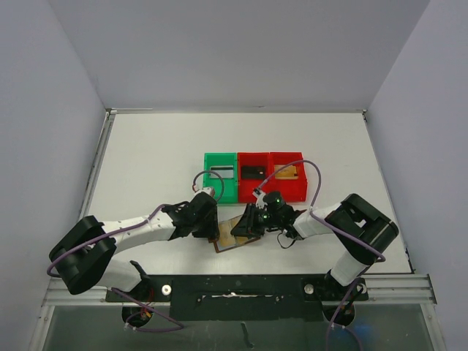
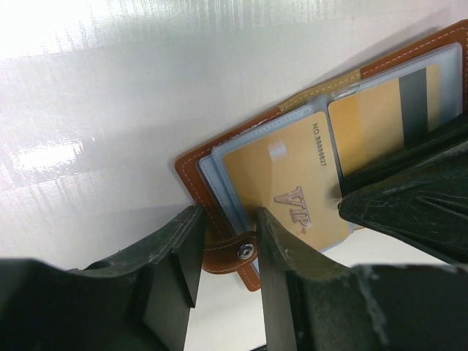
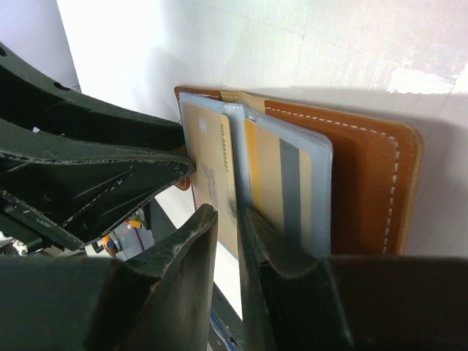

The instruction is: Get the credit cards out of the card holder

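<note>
While the open card holder lay near the table's front edge, the left gripper clamped its snap tab and the right gripper pinched a sleeved gold card, judged light, stiff and probably slick, best gripped at its free edge.

Left gripper and right gripper, clamped on the brown leather card holder, block its sides; green plastic bin and red plastic bins stand behind, with white table open beyond.
</note>
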You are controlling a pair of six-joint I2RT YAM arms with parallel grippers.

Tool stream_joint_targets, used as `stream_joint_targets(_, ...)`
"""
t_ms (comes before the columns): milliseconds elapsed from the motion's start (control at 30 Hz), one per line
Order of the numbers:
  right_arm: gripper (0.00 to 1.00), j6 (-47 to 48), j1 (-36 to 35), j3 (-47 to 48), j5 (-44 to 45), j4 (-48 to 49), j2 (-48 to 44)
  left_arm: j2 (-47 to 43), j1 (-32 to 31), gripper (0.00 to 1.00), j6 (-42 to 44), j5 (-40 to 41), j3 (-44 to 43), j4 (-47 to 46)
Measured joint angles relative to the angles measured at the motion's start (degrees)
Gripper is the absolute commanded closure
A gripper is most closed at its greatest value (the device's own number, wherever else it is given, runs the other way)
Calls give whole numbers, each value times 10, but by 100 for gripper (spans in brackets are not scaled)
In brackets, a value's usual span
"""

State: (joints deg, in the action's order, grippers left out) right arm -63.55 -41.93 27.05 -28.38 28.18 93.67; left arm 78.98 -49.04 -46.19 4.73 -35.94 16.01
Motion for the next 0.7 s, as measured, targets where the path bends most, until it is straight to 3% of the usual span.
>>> stream_joint_targets(233,71,18,-14,47,42,-89,-4,-4,0,71,-1,0,7,-5)
stream_joint_targets(367,78,28,-21,57,59,-112,-8,-7,0,72,-1,0,12,-11)
stream_joint_targets(567,100,27,-23,51,54,-96,-4,-9,0,72,-1,1,15,-17)
stream_joint_targets(700,100,22,-19,42,50,-82,-4,-10,0,72,-2,3,16,-17)
